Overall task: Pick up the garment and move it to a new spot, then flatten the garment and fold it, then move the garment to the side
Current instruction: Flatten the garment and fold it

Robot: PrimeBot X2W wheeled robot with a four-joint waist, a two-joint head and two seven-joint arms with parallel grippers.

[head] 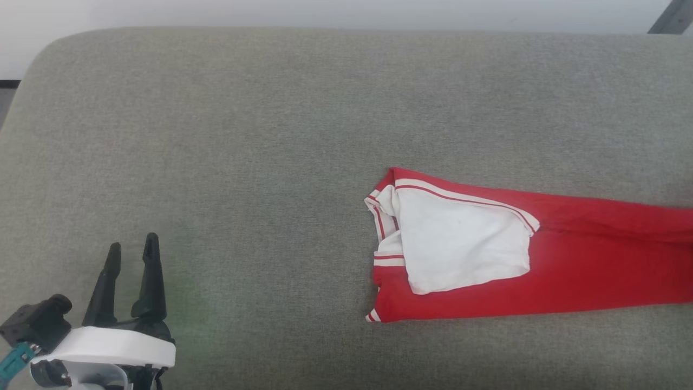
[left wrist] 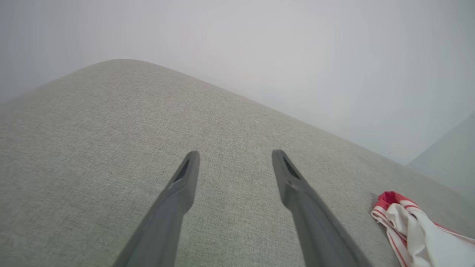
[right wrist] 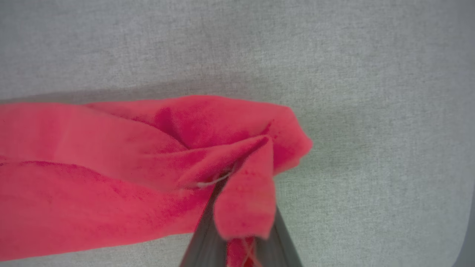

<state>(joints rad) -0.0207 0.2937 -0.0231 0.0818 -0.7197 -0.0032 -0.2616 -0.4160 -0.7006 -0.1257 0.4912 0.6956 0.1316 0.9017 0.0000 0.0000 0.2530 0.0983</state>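
Observation:
The garment, a red jersey folded into a long strip with a white sleeve and striped trim on top, lies at the right of the grey cushion and runs off the head view's right edge. My left gripper hovers open and empty at the lower left, well away from it; its fingers point across bare fabric, and the garment's sleeve end shows at the lower right. In the right wrist view my right gripper is shut on a bunched red end of the garment.
The grey upholstered cushion spreads wide to the left of the garment and behind it. Its rounded far edge meets a pale wall. A dark bar shows at the top right corner.

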